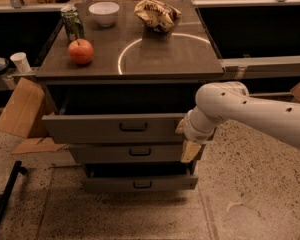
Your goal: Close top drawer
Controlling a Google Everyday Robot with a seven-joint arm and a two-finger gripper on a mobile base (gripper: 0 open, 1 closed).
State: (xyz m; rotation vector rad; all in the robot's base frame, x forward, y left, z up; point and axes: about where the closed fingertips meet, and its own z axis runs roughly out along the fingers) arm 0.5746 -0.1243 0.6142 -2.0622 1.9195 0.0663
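Note:
The top drawer (105, 128) is pulled out of the grey cabinet, its flat grey front showing a small black handle (133, 127) at its centre. Dark space shows behind the front. My white arm comes in from the right. My gripper (189, 143) hangs at the right end of the drawer front, against it, with one tan finger (190, 151) pointing down over the middle drawer. The gripper holds nothing that I can see.
The middle drawer (135, 153) and bottom drawer (140, 183) stick out less. On the cabinet top (165, 54) are an apple (80, 51), a green can (71, 23), a white bowl (104, 13) and a chip bag (157, 14). Cardboard (21, 109) leans at the left.

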